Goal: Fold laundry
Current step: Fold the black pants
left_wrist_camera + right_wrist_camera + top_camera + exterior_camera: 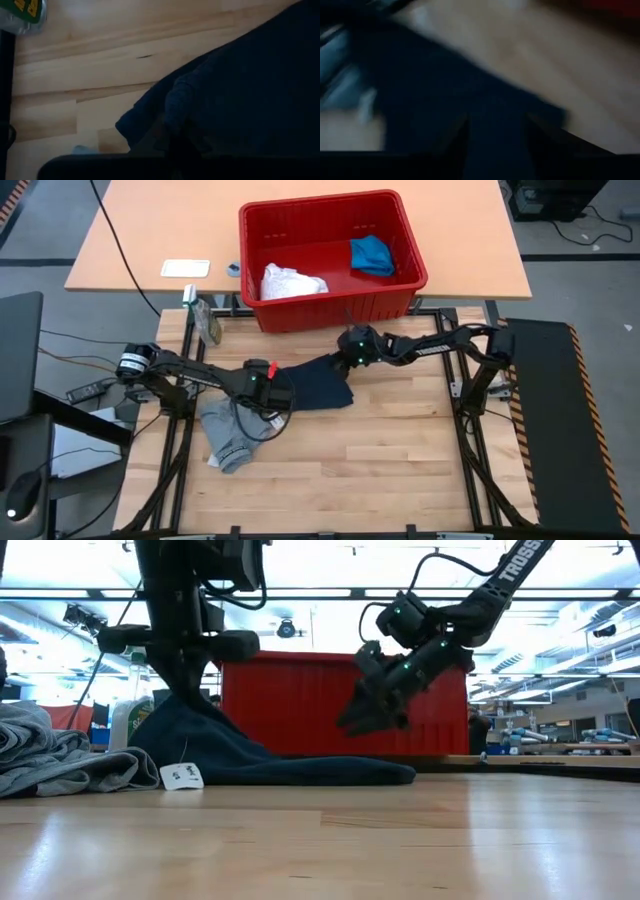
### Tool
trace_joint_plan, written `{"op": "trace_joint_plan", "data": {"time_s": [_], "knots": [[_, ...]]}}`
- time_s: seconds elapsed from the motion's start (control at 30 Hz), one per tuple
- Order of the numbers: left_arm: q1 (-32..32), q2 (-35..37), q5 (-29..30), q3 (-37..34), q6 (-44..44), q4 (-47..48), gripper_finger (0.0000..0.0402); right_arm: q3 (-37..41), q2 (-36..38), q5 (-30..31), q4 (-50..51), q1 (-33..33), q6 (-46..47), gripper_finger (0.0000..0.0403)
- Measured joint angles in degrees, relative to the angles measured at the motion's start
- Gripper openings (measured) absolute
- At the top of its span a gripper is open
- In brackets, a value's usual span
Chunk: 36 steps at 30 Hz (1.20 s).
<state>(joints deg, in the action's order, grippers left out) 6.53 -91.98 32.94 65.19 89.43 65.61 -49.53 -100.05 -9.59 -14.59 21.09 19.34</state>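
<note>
Folding was barely begun: the left gripper (262, 390) was clamped on the dark navy cloth garment (318, 383) spread mid-table, the right gripper (362, 720) hung parted just above its far edge, the crumpled grey T-shirt (228, 435) lay beside, and the white cloth (290, 281) and bright blue garment (372, 255) remained in the red plastic basket (330, 308).

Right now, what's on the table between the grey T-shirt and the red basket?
In the high view, the navy garment lies between the grey T-shirt and the red basket, with bare wood around it. The left claw holds its left end raised.
</note>
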Motion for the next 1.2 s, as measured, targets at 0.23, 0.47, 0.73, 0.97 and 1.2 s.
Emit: {"op": "trace_joint_plan", "data": {"time_s": [0.23, 0.47, 0.73, 0.97, 1.2], "knots": [[0.02, 0.00, -1.07, 0.00, 4.70, 3.19, 0.0017, 1.23, -0.18, -4.81, 0.57, -3.32, -12.81, 0.0165], [-0.01, -0.87, -1.20, 0.04, 5.73, 5.68, 0.0019, 3.14, -0.20, -3.54, 3.55, -3.37, -16.22, 0.0132], [-0.97, -3.02, -2.76, 0.02, 4.28, 4.01, 0.0047, 3.63, -1.16, -4.37, 3.27, -5.76, -17.62, 0.0108], [-0.95, -2.54, -6.10, 0.02, 4.24, 6.26, 0.0098, 3.32, -5.34, -0.98, 6.34, -6.08, -10.85, 0.0083], [-0.84, -2.17, -9.01, -0.04, 0.84, 6.37, 0.0156, 3.23, 0.87, 1.53, 28.67, -7.75, 4.92, 0.0061]]}}
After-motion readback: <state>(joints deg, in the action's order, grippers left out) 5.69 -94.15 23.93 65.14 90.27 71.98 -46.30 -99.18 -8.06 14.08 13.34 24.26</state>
